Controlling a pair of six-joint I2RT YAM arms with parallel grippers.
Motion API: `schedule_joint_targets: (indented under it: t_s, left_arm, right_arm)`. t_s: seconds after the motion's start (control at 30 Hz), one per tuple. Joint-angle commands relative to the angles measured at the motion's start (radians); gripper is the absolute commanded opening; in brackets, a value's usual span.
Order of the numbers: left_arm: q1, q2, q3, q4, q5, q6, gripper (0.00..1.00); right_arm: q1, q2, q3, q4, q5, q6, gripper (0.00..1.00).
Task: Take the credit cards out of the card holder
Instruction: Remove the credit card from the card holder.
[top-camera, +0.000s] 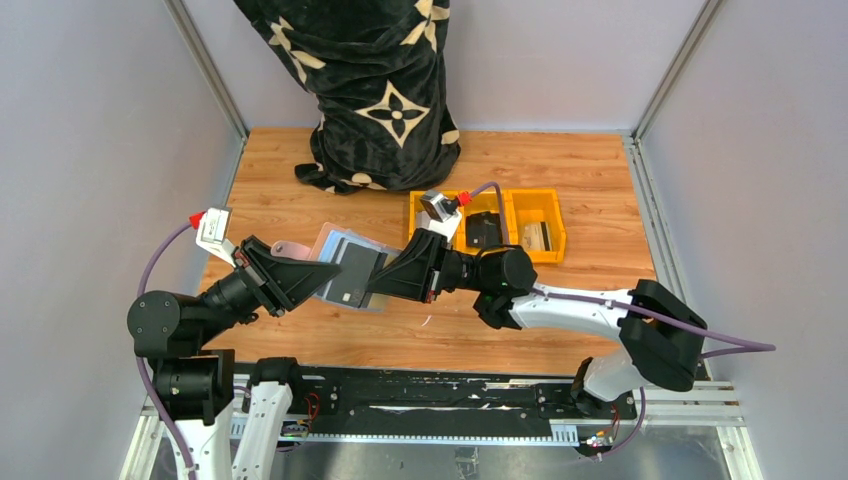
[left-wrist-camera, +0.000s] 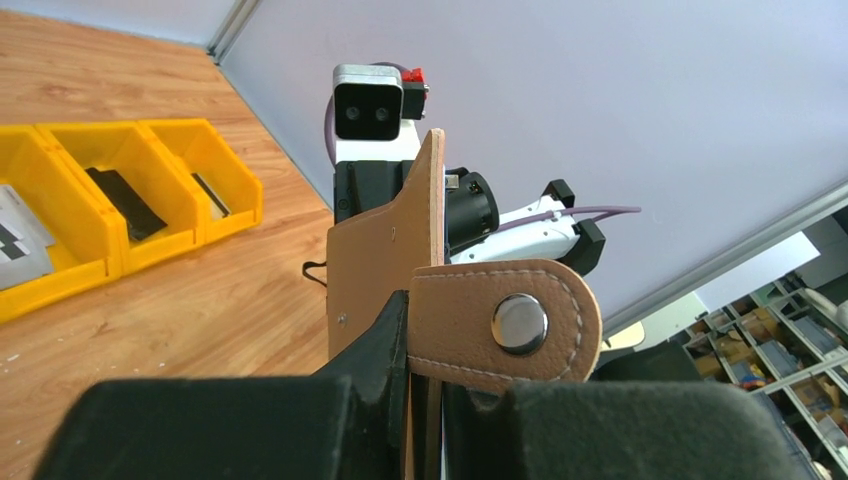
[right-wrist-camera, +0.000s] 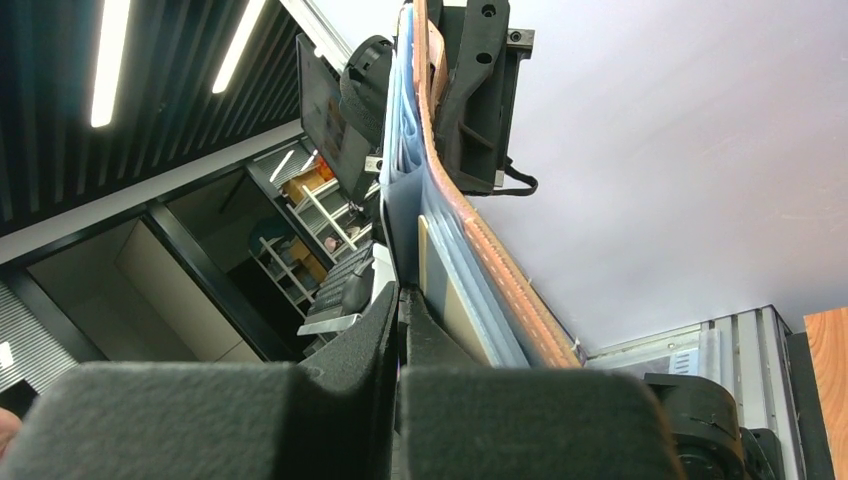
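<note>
Presently the card holder (left-wrist-camera: 378, 262) is up off the table (top-camera: 580, 290), suspended between the two arms in front of the yellow bin (top-camera: 487, 192). The left gripper (left-wrist-camera: 425, 385) is clamped on its brown leather body just beside the snap strap and stud. The right gripper (right-wrist-camera: 400, 300) has its fingers pressed together on the thin edge of the credit cards (right-wrist-camera: 400, 215), which stand fanned out of the holder's open side. Pale blue faces and one gold-tan edge can be made out. Whether one card or more is in the pinch cannot be told. Assessment: the cards are light, stiff and smooth-faced, so a pinch near the edge may slip under pull; a hold further onto the flat face would be safer. The holder is soft and will flex or fold if gripped near the strap alone — it should be held on the main panel, opposite the card mouth. A straight pull along the pocket is advised, since twisting could jam the cards.
</note>
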Motion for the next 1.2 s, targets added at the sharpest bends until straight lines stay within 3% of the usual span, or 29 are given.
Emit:
schedule_joint_targets:
  t_s: [0.0, 0.53, 0.57, 0.63, 0.77, 1.17]
  left_arm:
    - [-0.001, 0.005, 0.032, 0.011, -0.027, 0.017, 0.09]
    - [0.0, 0.022, 0.051, 0.0, -0.044, 0.026, 0.04]
    - [0.0, 0.021, 0.052, 0.0, -0.043, 0.026, 0.04]
    - [0.0, 0.021, 0.05, -0.005, -0.041, 0.03, 0.03]
    - [0.0, 0.017, 0.045, -0.01, -0.041, 0.029, 0.03]
    - [0.0, 0.015, 0.066, 0.0, -0.026, 0.009, 0.02]
  right_arm:
    - [0.01, -0.039, -0.026, 0.027, 0.003, -0.032, 0.0]
    - [0.01, -0.036, -0.035, 0.056, 0.002, -0.022, 0.0]
    - [0.01, -0.034, -0.029, 0.057, 0.001, -0.019, 0.01]
    - [0.008, -0.033, -0.018, 0.067, 0.003, -0.016, 0.18]
    - [0.008, -0.028, 0.023, 0.04, -0.015, -0.022, 0.29]
    - [0.0, 0.017, 0.044, 0.01, -0.025, -0.016, 0.3]
